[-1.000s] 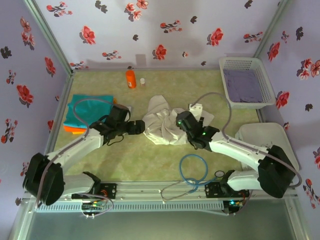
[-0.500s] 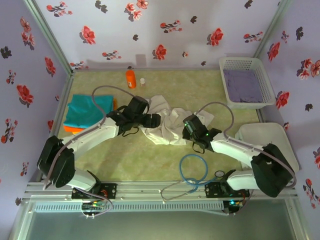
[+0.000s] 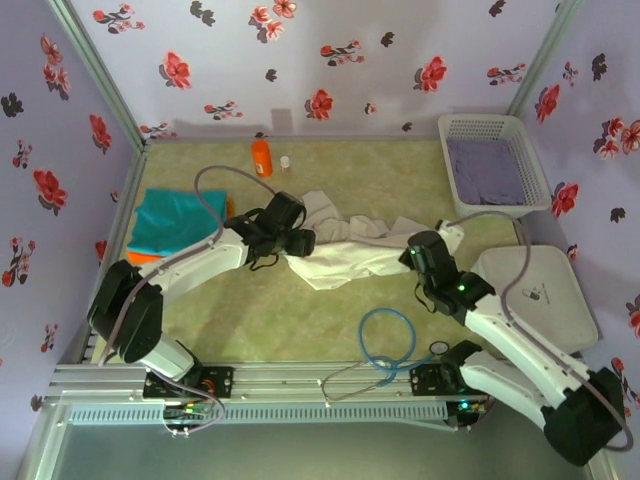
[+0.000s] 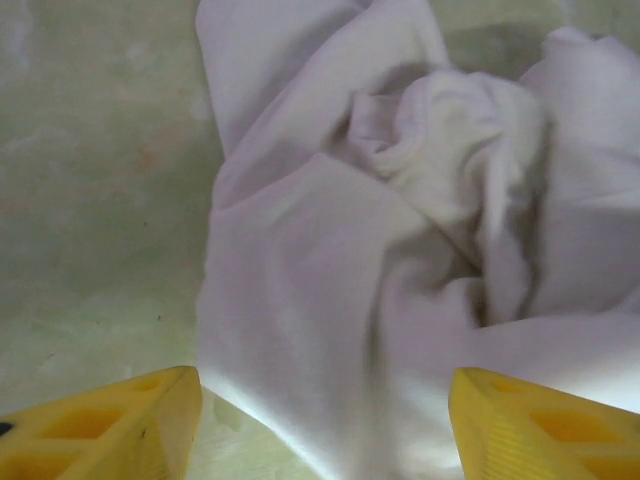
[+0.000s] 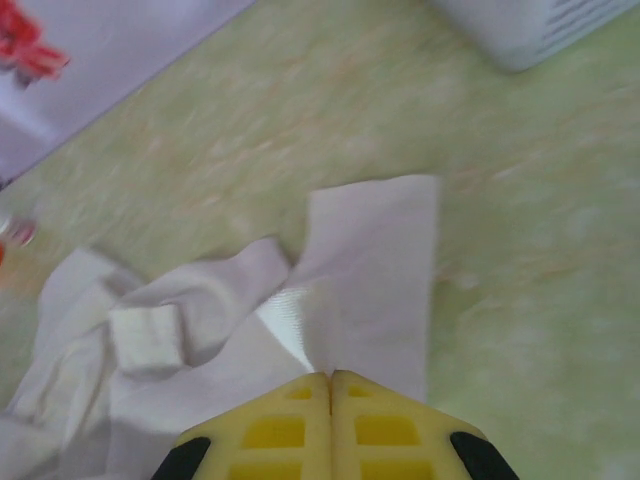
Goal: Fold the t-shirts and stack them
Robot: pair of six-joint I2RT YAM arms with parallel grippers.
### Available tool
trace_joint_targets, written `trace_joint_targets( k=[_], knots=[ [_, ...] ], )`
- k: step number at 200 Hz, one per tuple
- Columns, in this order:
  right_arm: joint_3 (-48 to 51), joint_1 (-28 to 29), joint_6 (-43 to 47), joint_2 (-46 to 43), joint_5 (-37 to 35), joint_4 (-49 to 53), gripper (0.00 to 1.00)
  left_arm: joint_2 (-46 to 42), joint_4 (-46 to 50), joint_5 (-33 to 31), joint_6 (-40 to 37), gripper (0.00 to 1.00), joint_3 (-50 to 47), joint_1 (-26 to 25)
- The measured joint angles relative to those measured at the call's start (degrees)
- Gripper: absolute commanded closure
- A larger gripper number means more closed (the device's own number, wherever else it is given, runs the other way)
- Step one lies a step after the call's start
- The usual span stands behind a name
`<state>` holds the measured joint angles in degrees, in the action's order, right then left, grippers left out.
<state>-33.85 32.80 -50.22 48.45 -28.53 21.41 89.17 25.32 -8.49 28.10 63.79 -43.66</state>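
The white t-shirt [image 3: 345, 258] lies crumpled in the middle of the table, drawn out into a long strip from left to right. My right gripper [image 3: 413, 256] is at its right end, shut on a fold of the white cloth [image 5: 370, 260]; its yellow fingertips [image 5: 331, 378] meet with the fabric pinched between them. My left gripper [image 3: 305, 243] hovers over the shirt's left end, open. In the left wrist view its yellow fingers [image 4: 110, 430] stand wide apart over the wrinkled white t-shirt [image 4: 400, 200]. A teal folded t-shirt [image 3: 175, 222] lies on an orange one [image 3: 140, 258] at the left.
An orange bottle [image 3: 262, 157] and a small white bottle [image 3: 286, 161] stand at the back. A white basket [image 3: 540, 160] holding purple cloth [image 3: 483, 170] sits at the back right. A white board [image 3: 540, 300] lies at the right, a blue cable loop [image 3: 388, 340] at the front.
My right gripper has shut on the white t-shirt and pulled it to the right, stretching it out. My left arm has moved right onto the shirt's left end, its jaws narrowing a little.
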Motion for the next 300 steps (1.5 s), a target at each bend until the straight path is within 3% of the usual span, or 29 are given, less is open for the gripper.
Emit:
trace_joint_targets(
  k=[35, 59, 112, 133, 143, 154, 177, 209, 266, 300],
  knots=[
    [2.54, -0.68, -2.36, -4.33, -3.89, 5.6, 1.0, 4.68, -0.35, -0.52, -0.17, 0.32, 0.37, 0.0],
    [3.34, -0.68, -2.36, -4.42, -2.91, 6.58, 1.0, 7.5, -1.55, -0.31, -0.02, 0.2, 1.57, 0.0],
    [6.43, -0.68, -2.51, -2.14, 1.66, 8.04, 1.0, 13.53, -5.6, 1.03, 0.31, 0.2, 4.68, 0.0],
    [6.97, -0.68, -2.99, -0.59, 2.49, 9.84, 1.0, 16.48, -6.21, 1.53, 0.28, 0.31, 6.8, 0.0],
    [7.08, -0.68, -3.1, -0.07, 2.95, 10.32, 1.0, 17.84, -6.32, 1.7, 0.81, 0.48, 7.98, 0.0],
    [7.23, -0.68, -3.45, 0.17, 3.3, 10.67, 1.0, 18.88, -6.49, 1.9, 0.63, 0.79, 8.85, 0.0],
    [7.67, -0.68, -4.35, 0.22, 3.52, 11.34, 1.0, 19.17, -6.88, 2.1, 1.25, 0.96, 8.87, 0.0],
    [7.98, -0.81, -5.42, 2.23, 3.26, 11.76, 1.0, 14.91, -8.81, 2.1, 2.25, 1.0, 4.35, 0.13],
    [8.11, -0.94, -5.29, 11.37, 7.02, 5.33, 1.0, -7.45, -19.17, 3.17, 3.04, 1.0, -14.71, 0.09],
    [7.37, -0.94, -3.78, 12.9, 7.76, 3.72, 1.0, -13.86, -23.3, 3.19, 6.32, 1.0, -24.46, -0.33]
  ],
)
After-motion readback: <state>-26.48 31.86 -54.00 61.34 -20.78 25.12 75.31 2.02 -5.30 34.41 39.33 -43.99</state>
